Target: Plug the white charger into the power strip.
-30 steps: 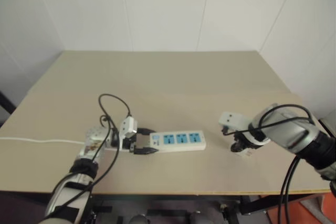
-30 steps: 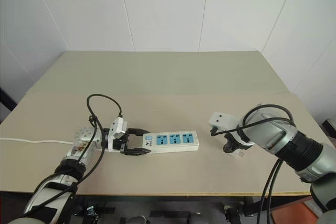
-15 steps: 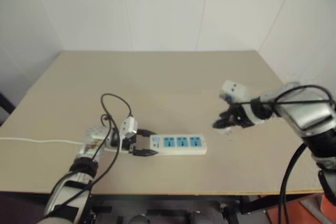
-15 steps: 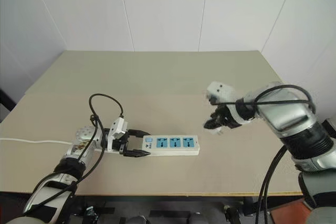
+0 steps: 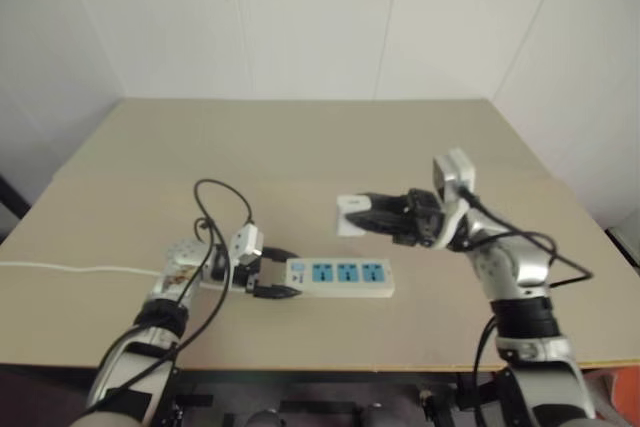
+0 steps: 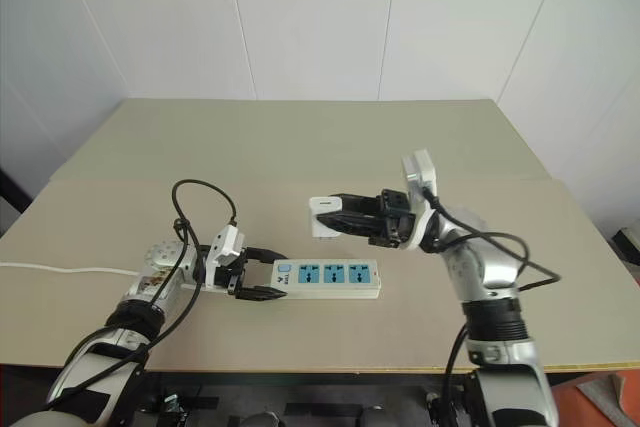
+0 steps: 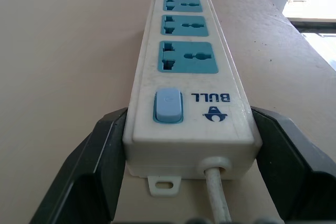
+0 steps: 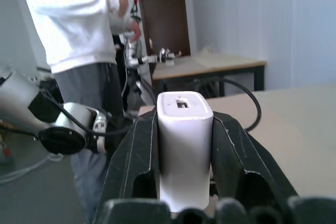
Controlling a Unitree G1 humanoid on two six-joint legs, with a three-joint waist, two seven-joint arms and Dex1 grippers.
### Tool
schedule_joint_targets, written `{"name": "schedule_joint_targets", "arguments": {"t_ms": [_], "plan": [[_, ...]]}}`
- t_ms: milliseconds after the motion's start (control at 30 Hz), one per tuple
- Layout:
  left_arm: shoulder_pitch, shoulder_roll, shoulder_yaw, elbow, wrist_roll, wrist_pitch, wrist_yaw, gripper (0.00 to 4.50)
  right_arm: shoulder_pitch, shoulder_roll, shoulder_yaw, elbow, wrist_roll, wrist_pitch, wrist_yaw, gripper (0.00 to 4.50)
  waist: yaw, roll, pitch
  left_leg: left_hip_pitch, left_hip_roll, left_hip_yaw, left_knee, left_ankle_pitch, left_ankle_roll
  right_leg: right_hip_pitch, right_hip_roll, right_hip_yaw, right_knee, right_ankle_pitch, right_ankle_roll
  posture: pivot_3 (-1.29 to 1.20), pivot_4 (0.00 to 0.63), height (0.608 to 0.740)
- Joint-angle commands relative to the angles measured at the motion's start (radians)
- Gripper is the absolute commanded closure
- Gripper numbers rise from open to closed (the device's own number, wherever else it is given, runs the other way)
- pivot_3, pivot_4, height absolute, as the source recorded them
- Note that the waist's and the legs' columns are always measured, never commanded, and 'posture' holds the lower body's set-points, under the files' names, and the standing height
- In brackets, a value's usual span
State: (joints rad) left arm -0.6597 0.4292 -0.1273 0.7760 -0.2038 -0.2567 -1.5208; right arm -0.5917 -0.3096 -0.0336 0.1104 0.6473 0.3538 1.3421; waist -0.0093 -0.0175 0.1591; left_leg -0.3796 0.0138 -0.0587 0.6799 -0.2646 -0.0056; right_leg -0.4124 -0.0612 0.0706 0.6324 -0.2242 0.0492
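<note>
Right wrist view: the right gripper (image 8: pixel 185 166) is clamping the white charger (image 8: pixel 185 145) between both fingers, above the table (image 6: pixel 420 347). Meanwhile the left gripper (image 7: pixel 186 145) is squeezing the power strip (image 7: pixel 188 77) at its switch end, lying flat.

The power strip (image 6: pixel 329 276) lies flat on the tan table (image 6: pixel 300 147), its three blue sockets facing up. The left gripper (image 6: pixel 262 274) clamps the strip's switch end between its two black fingers. Above the strip, clear of the tabletop, the right gripper (image 6: pixel 335 215) points toward the robot's left and pinches the white charger (image 6: pixel 322 218). A thin white cord (image 6: pixel 60 270) runs off the table's left edge.
</note>
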Motion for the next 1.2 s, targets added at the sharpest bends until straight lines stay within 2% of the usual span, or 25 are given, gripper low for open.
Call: {"name": "schedule_joint_targets", "arguments": {"t_ms": [33, 200, 533, 1200], "plan": [[0.039, -0.015, -0.059, 0.008, 0.063, 0.013, 0.007, 1.26, -0.004, 0.045, 0.015, 0.057, -0.024, -0.117, 0.039, 3.38, 0.000, 0.000, 0.000, 0.001, 0.000, 0.000, 0.000, 0.000, 0.000, 0.001, 0.000, 0.000, 0.000, 0.000, 0.000, 0.00, 0.150, 0.740], [0.042, -0.011, -0.062, 0.007, 0.070, 0.005, 0.007, 1.26, -0.031, 0.083, 0.042, 0.210, -0.090, -0.242, 0.083, 3.38, -0.001, 0.000, 0.000, 0.010, 0.000, 0.000, -0.002, 0.000, 0.000, 0.009, 0.000, 0.000, -0.001, 0.000, 0.000, 0.00, 0.150, 0.740], [0.020, -0.014, -0.059, 0.030, 0.073, -0.007, 0.003, 1.26, -0.031, 0.112, 0.042, 0.431, -0.200, -0.501, 0.095, 3.38, -0.002, 0.000, 0.000, 0.010, 0.000, 0.000, -0.002, 0.000, 0.000, 0.009, 0.000, 0.000, -0.001, 0.000, 0.000, 0.00, 0.150, 0.740], [0.011, 0.000, -0.055, 0.060, 0.077, -0.034, -0.027, 1.26, -0.081, 0.139, 0.038, 0.627, -0.275, -0.658, 0.058, 3.38, -0.007, 0.001, 0.000, 0.011, 0.000, 0.000, -0.002, 0.000, 0.000, 0.009, 0.000, 0.000, -0.001, 0.000, 0.000, 0.00, 0.150, 0.740]]}}
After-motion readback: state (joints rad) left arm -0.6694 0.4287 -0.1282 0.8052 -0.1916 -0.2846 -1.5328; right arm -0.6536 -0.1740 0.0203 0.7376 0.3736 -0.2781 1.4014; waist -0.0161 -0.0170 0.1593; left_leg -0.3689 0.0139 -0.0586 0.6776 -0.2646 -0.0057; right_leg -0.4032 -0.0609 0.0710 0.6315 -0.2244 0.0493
